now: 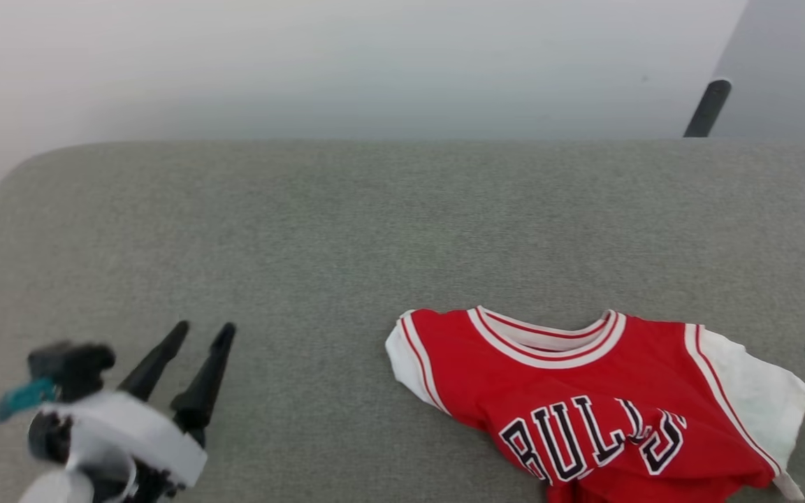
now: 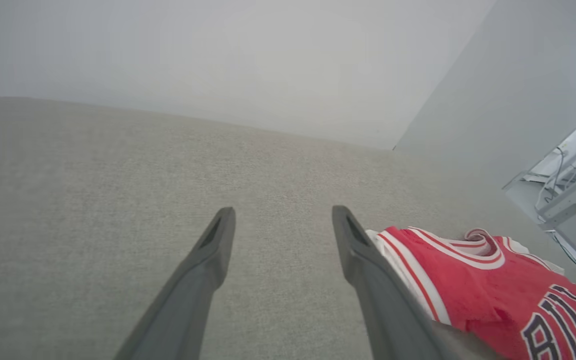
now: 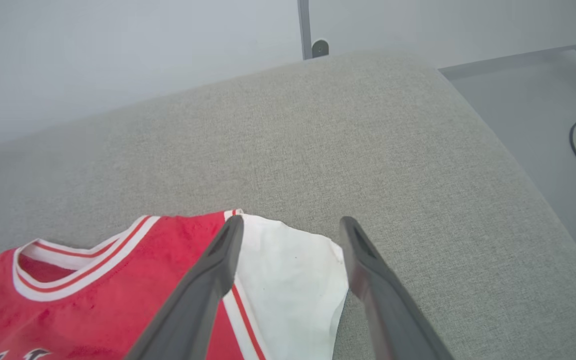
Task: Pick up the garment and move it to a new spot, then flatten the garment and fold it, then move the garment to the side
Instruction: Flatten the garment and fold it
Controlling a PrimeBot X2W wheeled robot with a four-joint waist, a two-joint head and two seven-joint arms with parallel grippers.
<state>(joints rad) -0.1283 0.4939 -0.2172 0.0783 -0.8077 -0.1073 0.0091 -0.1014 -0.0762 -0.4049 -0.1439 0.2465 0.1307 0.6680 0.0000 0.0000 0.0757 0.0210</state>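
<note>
Bulls jersey [image 1: 584,398] at 5 o'clock on grey cushion [image 1: 305,230] | left gripper [image 1: 205,328] at 8 o'clock, jaws spread, empty | right gripper [image 3: 292,222] released, over white sleeve [image 3: 288,280]

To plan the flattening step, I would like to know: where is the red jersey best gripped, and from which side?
Likely the white sleeve on the robot's right, near its striped seam. It lies flat at the jersey's outer edge, and the open right claw hangs over it, so come down from above there. The lettered chest is wrinkled; a pinch there would bunch cloth.
</note>
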